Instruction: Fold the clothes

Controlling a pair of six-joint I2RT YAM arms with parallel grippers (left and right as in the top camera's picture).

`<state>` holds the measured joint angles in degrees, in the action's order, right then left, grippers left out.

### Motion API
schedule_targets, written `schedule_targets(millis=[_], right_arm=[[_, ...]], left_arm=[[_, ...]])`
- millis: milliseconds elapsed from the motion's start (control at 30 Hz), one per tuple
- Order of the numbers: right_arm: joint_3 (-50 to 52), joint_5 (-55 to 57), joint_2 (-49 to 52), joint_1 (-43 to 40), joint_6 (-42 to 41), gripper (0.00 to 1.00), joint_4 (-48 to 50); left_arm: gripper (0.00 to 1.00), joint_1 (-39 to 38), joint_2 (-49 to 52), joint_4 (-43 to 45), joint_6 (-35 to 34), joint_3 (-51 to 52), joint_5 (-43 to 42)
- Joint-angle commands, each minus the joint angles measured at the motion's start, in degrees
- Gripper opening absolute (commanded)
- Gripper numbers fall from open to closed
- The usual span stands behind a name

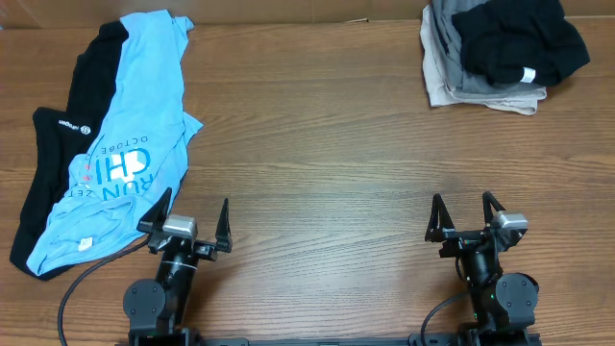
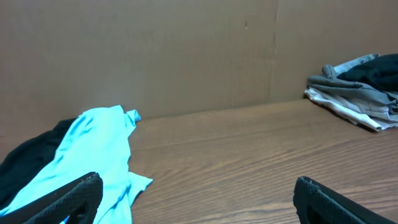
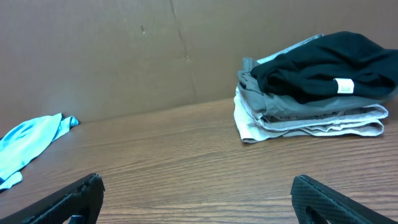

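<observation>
A light blue T-shirt [image 1: 125, 144] with printed lettering lies crumpled at the left of the table, on top of a black garment [image 1: 53, 154]. Both show in the left wrist view, the blue T-shirt [image 2: 93, 155] and the black garment [image 2: 28, 158]. A stack of folded clothes [image 1: 495, 53], black over grey and beige, sits at the far right; it also shows in the right wrist view [image 3: 311, 93]. My left gripper [image 1: 190, 219] is open and empty at the near edge, just right of the blue shirt's hem. My right gripper [image 1: 468, 213] is open and empty at the near right.
The wooden table [image 1: 317, 144] is backed by a brown cardboard wall [image 2: 186, 56]. A black cable [image 1: 82, 279] runs from the left arm's base.
</observation>
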<state>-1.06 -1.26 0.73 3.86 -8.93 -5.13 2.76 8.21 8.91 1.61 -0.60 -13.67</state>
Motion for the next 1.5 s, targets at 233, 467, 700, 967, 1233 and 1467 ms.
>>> schedule_targets(millis=[233,467,700,967,1233,1467], right_arm=[[0.59,-0.09,-0.57,0.37,0.39,1.0,0.35],[0.59,-0.09,-0.57,0.37,0.42,1.0,0.35],[0.59,-0.09,-0.57,0.37,0.39,1.0,0.35],[0.59,-0.09,-0.57,0.37,0.39,1.0,0.35],[0.59,-0.09,-0.57,0.37,0.39,1.0,0.35],[0.59,-0.09,-0.57,0.37,0.39,1.0,0.35]], left_arm=[[1.0,0.33,-8.02,-11.72,-0.28,0.35,2.64],[1.0,0.33,-8.02,-12.37,-0.33,0.35,3.58],[1.0,0.33,-7.96,-12.33,-0.33,0.33,3.56],[1.0,0.33,-7.96,-12.31,-0.33,0.33,3.56],[1.0,0.33,-7.96,-12.31,-0.33,0.33,3.54],[1.0,0.33,-7.96,-12.31,-0.33,0.33,3.56]])
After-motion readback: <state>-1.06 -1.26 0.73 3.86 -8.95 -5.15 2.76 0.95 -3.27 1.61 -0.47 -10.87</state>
